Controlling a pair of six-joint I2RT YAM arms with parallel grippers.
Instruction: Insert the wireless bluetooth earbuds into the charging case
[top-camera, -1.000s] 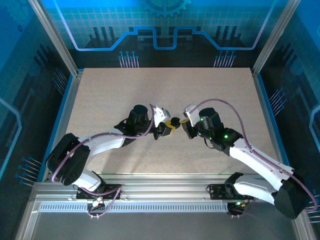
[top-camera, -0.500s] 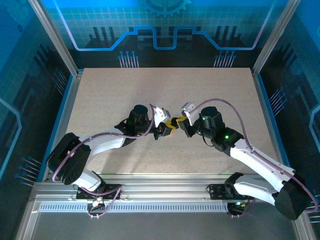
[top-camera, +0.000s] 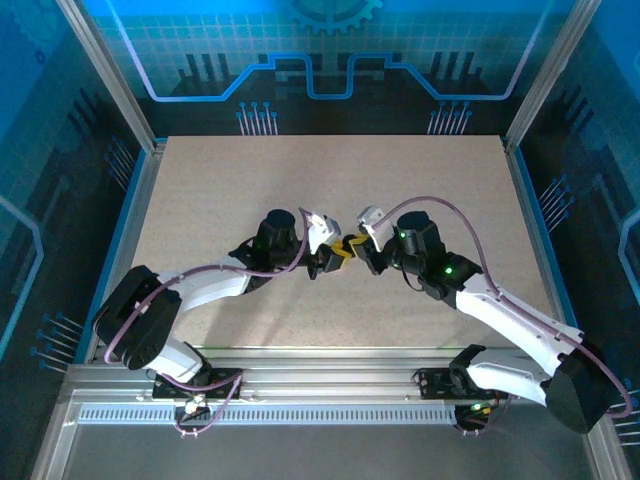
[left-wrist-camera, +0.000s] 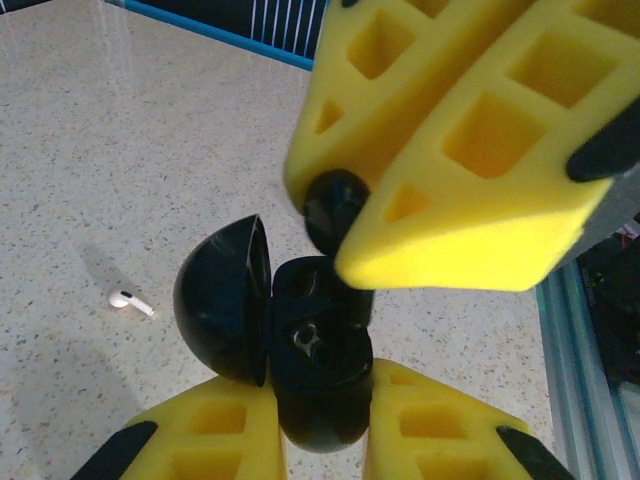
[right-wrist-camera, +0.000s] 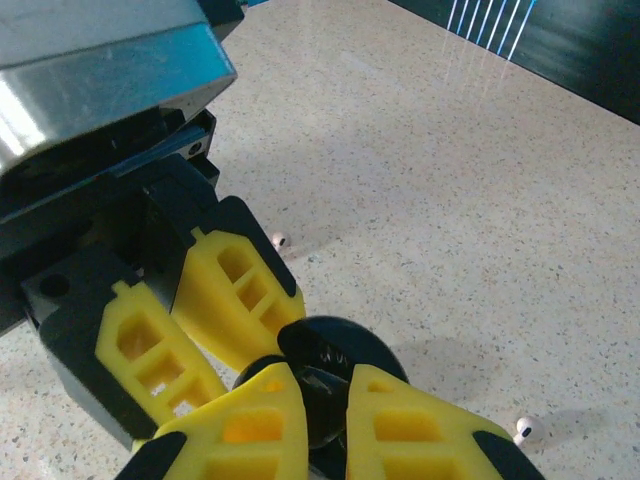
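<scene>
Two arms meet over the middle of the speckled beige table (top-camera: 250, 180), well clear of every edge. Here the left gripper (left-wrist-camera: 320, 395) is clamped on the base of the round black charging case (left-wrist-camera: 318, 330), whose lid is swung open. The right gripper (right-wrist-camera: 322, 385) has its fingers nearly together at the case rim around a small dark piece; a firm grip cannot be confirmed. Two tiny white earbuds lie loose on the table. Hold the case level and steady, and align the stem with its socket before pressing.

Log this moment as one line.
left gripper: holds open charging case | right gripper: pinches small dark piece over case | earbuds: loose on table
</scene>
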